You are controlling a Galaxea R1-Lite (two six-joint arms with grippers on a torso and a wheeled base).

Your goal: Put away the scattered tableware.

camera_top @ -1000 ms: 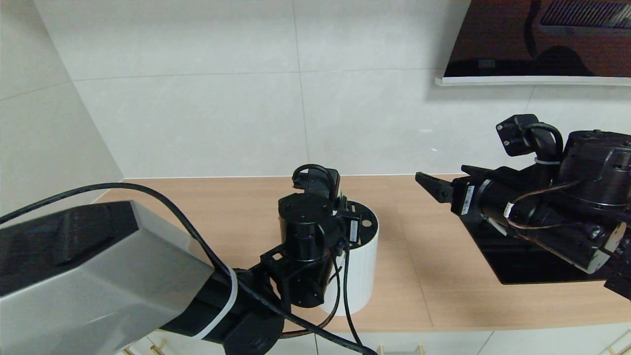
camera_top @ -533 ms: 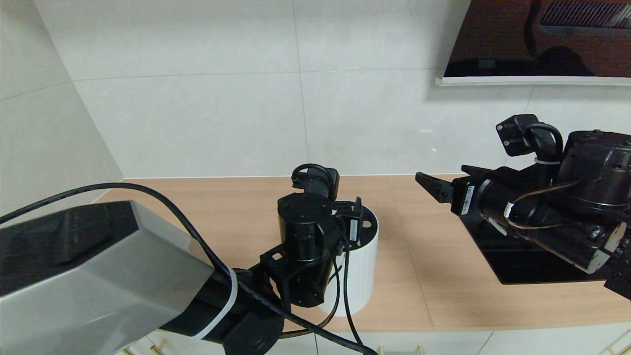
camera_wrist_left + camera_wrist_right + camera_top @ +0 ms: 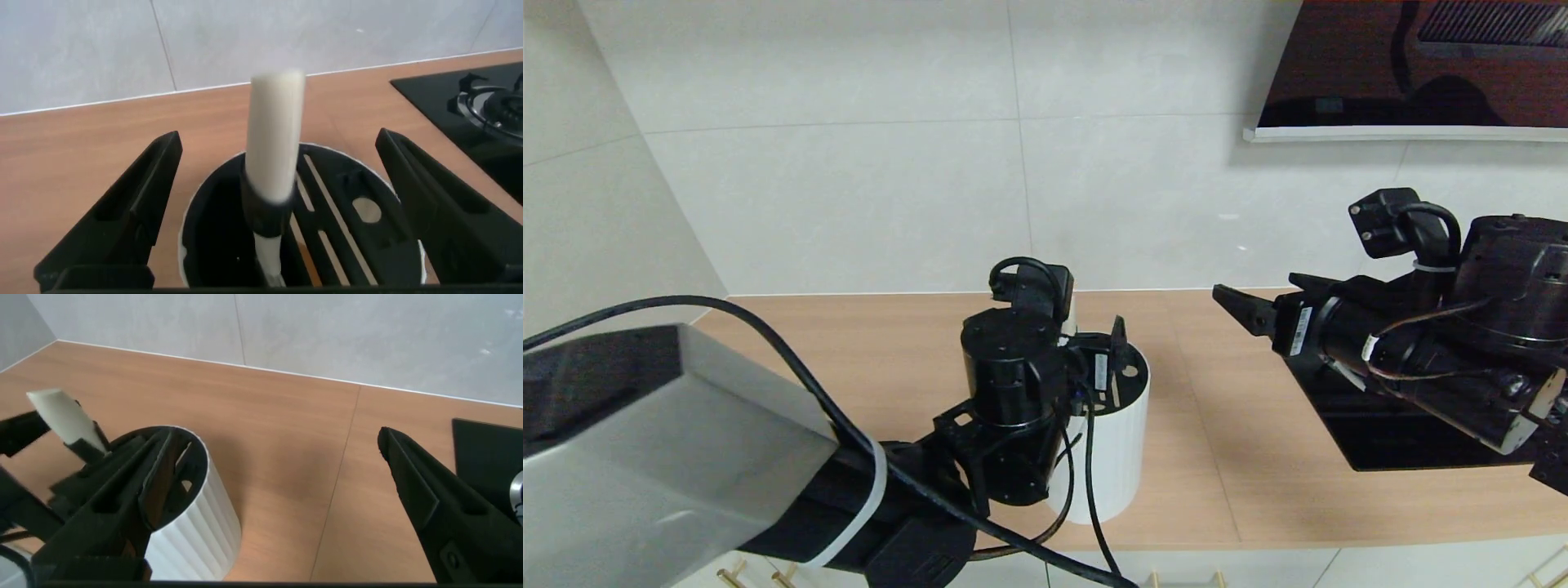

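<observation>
Left end effector (image 3: 278, 155) open, fingers either side of cream-handled utensil (image 3: 276, 90), not touching. Utensil upright, long axis near vertical, seated in white ribbed cylindrical holder (image 3: 1115, 441) on light wooden bench (image 3: 915, 343). Right end effector (image 3: 274, 441) open, well apart to the right; left arm nearer.

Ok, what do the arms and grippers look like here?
The left arm has a boxy grey housing, a black cylindrical wrist, a thick black cable and a white tie band. The right arm is black, with thin brown wires and a white label. The left gripper and right gripper have black, long tapering fingers.
</observation>
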